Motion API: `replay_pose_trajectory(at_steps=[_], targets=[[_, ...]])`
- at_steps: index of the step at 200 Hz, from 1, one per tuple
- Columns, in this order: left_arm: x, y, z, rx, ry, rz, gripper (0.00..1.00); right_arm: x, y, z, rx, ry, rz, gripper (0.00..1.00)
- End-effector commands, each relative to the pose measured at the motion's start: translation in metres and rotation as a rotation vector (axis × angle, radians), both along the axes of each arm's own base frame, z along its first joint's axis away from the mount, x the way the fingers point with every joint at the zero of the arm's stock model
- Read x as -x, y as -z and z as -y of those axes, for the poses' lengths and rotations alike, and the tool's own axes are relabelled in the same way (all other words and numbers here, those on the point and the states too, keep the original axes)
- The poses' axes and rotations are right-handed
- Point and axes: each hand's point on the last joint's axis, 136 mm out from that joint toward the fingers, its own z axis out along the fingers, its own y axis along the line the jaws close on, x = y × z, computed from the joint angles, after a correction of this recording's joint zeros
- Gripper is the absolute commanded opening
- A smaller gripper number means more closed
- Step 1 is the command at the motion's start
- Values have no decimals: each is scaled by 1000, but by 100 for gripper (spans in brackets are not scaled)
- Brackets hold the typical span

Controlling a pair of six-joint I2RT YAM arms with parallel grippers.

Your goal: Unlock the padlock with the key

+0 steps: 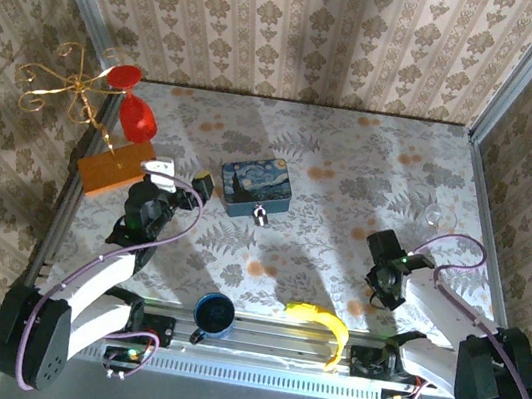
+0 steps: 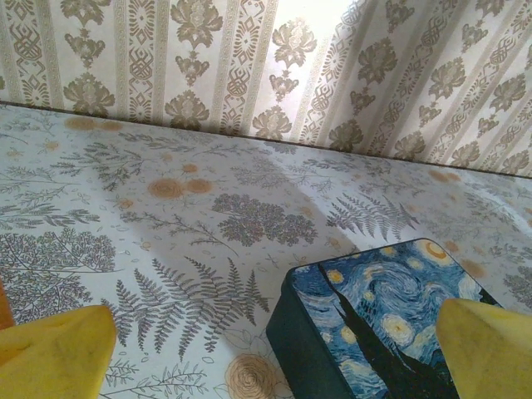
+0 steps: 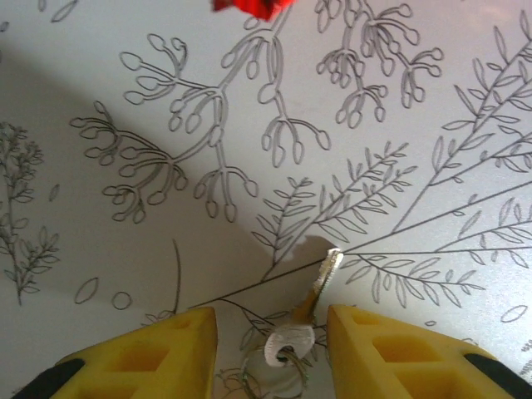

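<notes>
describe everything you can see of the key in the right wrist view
The key is small and silvery, metal by its look, with a rounded head and a narrow blade. A thin wire ring passes through the head. It seems to lie flat on the printed tablecloth, with the blade pointing away from the camera and slightly right. It sits between the yellow fingers of the right gripper, which stand apart on either side without touching it.
</notes>
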Motion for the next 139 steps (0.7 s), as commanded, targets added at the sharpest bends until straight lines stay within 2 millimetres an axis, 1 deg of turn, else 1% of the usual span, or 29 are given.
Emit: replay_pose_trajectory(at_steps=[1, 22, 40, 60, 66, 79, 92, 104, 117, 139], targets=[[2, -10, 3, 31, 10, 37, 100, -9, -5, 0, 10, -1, 8, 40], [4, -12, 1, 32, 4, 45, 100, -6, -5, 1, 18, 16, -26, 40], [6, -16, -1, 28, -1, 57, 100, 4, -5, 6, 33, 73, -55, 45], [7, -19, -3, 19, -7, 67, 100, 12, -7, 14, 58, 154, -42, 48], [8, -20, -3, 17, -9, 69, 100, 14, -8, 16, 64, 176, -35, 52], [9, -22, -5, 10, -16, 74, 100, 16, -9, 18, 68, 215, -23, 54], [10, -23, -7, 3, -21, 79, 100, 11, -8, 16, 50, 223, -5, 54], [11, -25, -8, -3, -28, 86, 100, 4, -4, 9, 15, 227, 6, 55], [12, -27, -10, -3, -36, 93, 100, -5, -5, 5, 9, 231, 16, 56], [13, -29, -11, -2, -40, 100, 100, -14, -5, 0, -1, 240, 18, 55]])
